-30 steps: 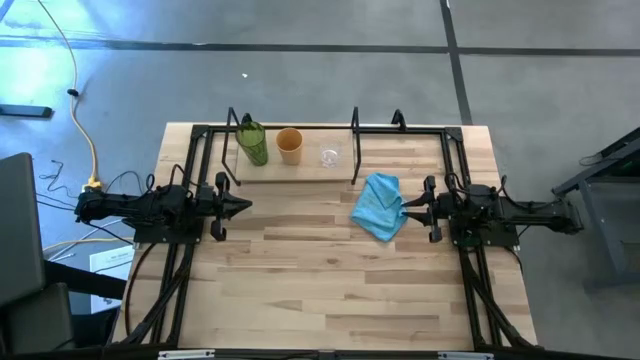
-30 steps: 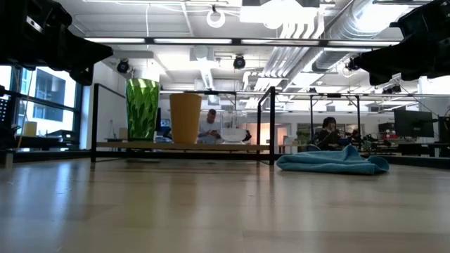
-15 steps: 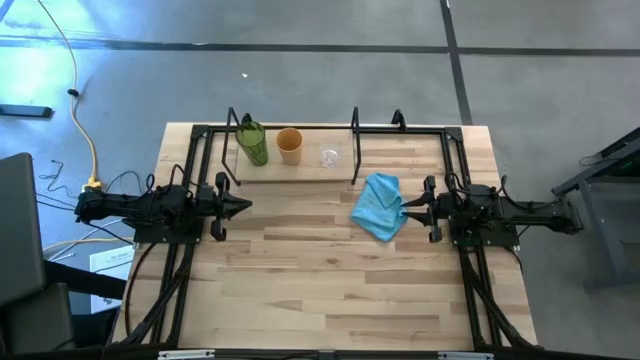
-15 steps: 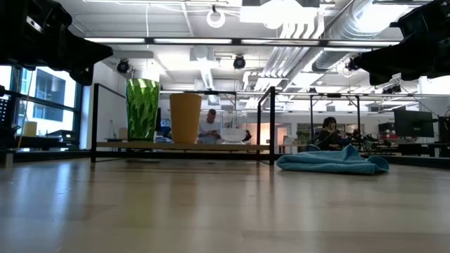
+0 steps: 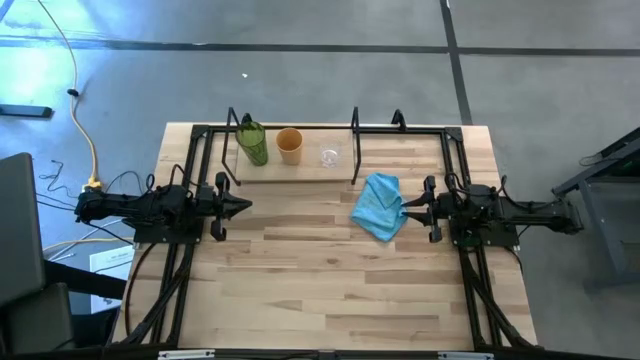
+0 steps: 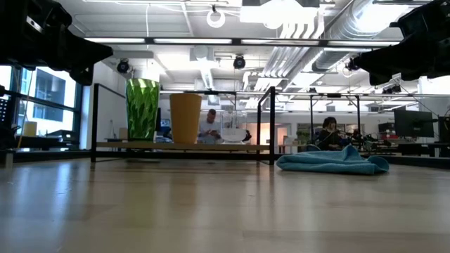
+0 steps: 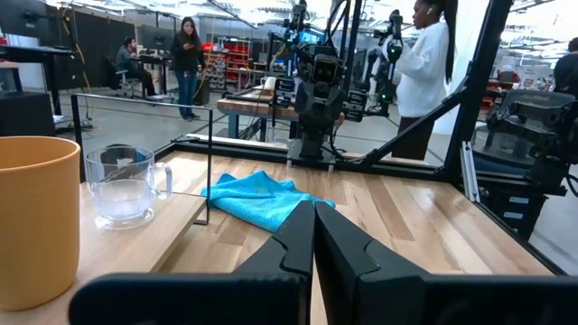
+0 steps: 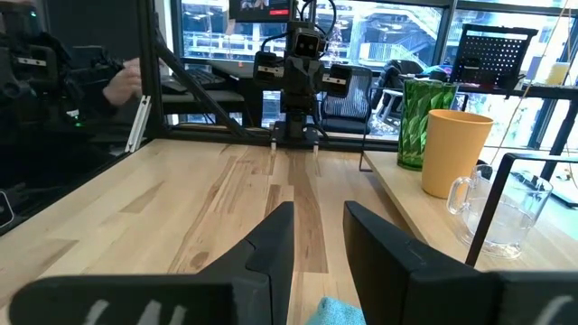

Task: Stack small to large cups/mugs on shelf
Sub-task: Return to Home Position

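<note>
Three cups stand in a row by their bases on the shelf (image 5: 300,172), a low light-wood board with black rod uprights at the table's far side. From left to right they are the green cup (image 5: 252,143), the orange-tan cup (image 5: 290,145) and the clear glass mug (image 5: 329,155). My left gripper (image 5: 245,206) hovers shut near the shelf's left end, pointing right; its wrist view shows the orange cup (image 7: 32,217) and the glass mug (image 7: 122,185). My right gripper (image 5: 406,207) hovers open, pointing left, beside the blue cloth's right edge. Both are raised off the table.
A light blue cloth (image 5: 380,205) lies crumpled on the table just right of the shelf's right upright (image 5: 355,150). Black arm frames run along the table's left and right sides. Bare wood stretches across the middle and near half (image 5: 330,290). People stand in the room beyond.
</note>
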